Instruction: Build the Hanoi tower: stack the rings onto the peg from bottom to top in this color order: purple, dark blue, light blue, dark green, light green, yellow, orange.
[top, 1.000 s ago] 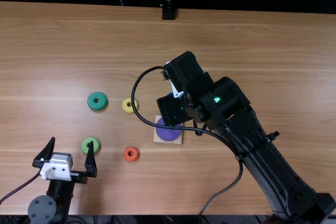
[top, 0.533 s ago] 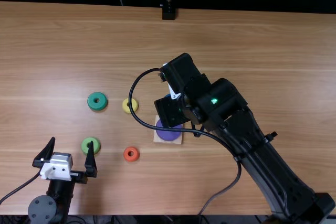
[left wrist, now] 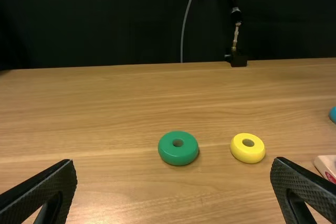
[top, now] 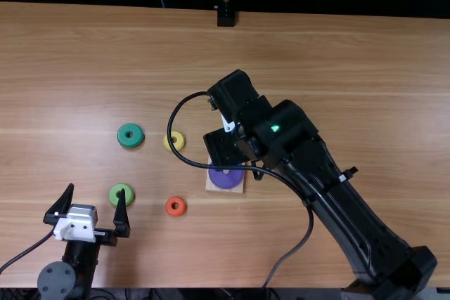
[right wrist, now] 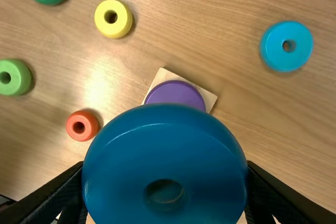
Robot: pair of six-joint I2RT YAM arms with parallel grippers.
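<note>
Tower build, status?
Right end effector: holding dark blue ring. Left end effector: open, empty. Purple ring on base. No loose ring touching base.

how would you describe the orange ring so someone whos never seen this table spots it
On the wooden table, find the square base under the purple ring. In the top view, the orange ring lies to the lower left of that base, with the light green ring farther left. Its orange-red colour sets it apart, and it is slightly smaller than the yellow ring.
</note>
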